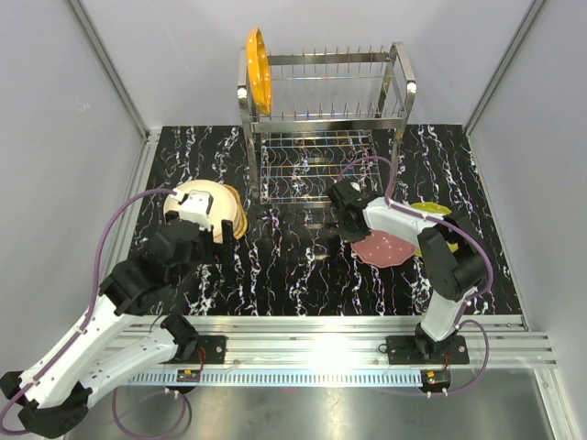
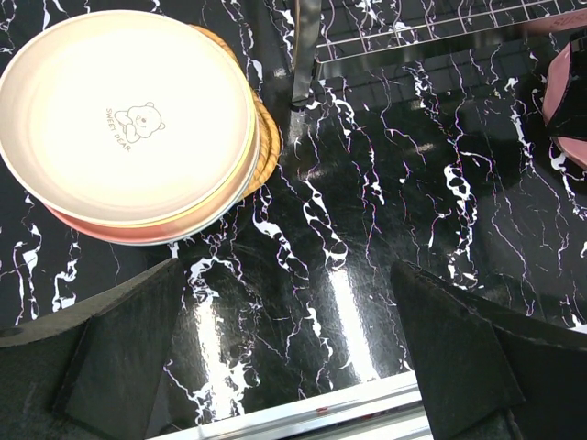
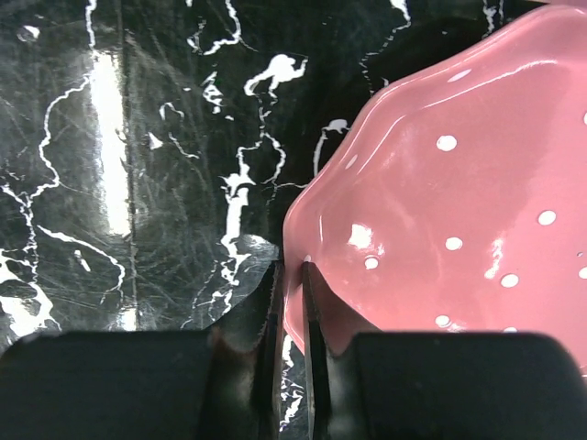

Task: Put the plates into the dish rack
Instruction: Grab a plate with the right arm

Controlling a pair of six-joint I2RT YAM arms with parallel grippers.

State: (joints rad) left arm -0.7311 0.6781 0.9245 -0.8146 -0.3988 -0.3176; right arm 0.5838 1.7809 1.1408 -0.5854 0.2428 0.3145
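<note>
The dish rack (image 1: 323,101) stands at the back with one orange plate (image 1: 259,70) upright at its left end. A stack of plates topped by a cream plate (image 1: 209,207) lies at the left; it also shows in the left wrist view (image 2: 124,115). My left gripper (image 2: 289,353) is open and empty, just in front of that stack. My right gripper (image 3: 292,275) is shut on the rim of a pink plate with white dots (image 3: 449,202), seen in the top view (image 1: 383,246) in front of the rack. A lime-green plate (image 1: 429,210) lies to the right of it.
The black marbled tabletop (image 1: 293,275) is bounded by an aluminium rail (image 1: 321,330) at the near edge and white walls on both sides. The rack's lower wire shelf (image 1: 312,165) reaches toward the middle of the table.
</note>
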